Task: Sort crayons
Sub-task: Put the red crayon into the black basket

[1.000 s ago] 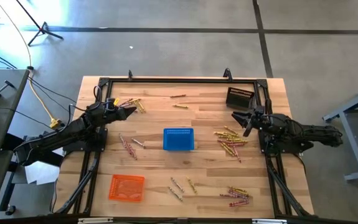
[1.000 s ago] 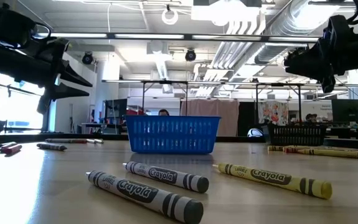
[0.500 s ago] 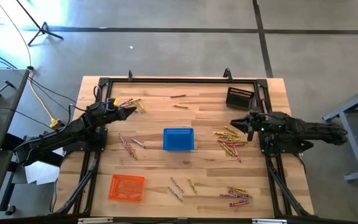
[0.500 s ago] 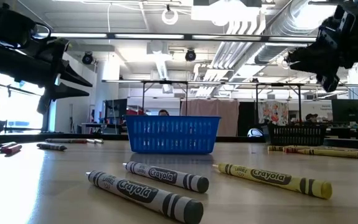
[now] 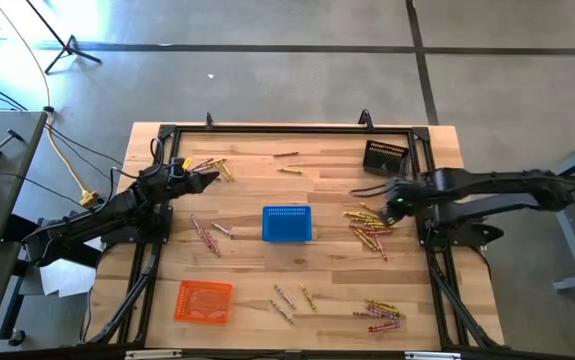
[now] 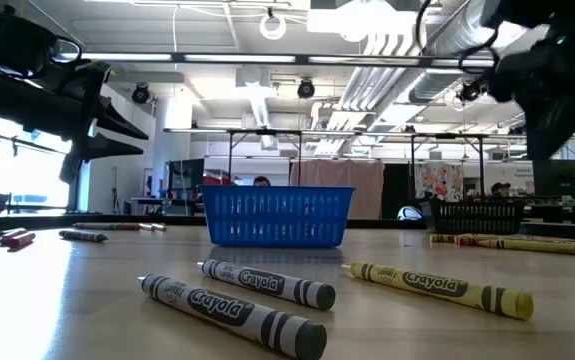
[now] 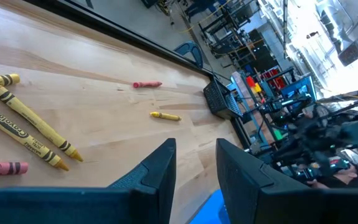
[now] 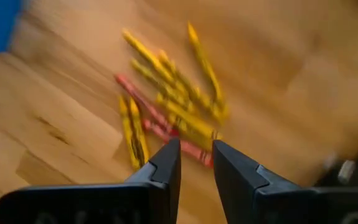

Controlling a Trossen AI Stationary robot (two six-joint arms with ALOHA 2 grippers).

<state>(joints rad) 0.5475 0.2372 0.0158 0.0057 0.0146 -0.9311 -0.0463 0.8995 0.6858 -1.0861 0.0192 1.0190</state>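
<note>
Fingers [image 8: 166, 165] of right gripper [image 5: 385, 206] held narrowly apart over crayons [image 5: 369, 226]; left gripper [image 7: 194, 163] likewise parted, empty. Wood table [image 5: 247, 255]; workshop seen behind.

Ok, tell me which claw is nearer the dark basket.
Right. The right claw hovers over the crayon pile, just in front of the dark basket; the left claw is across the table.

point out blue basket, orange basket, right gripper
blue basket [image 5: 287, 224]: high view, centre of its mesh floor.
orange basket [image 5: 204, 301]: high view, middle of its floor.
right gripper [image 5: 387, 208]: high view, between its fingertips.
</note>
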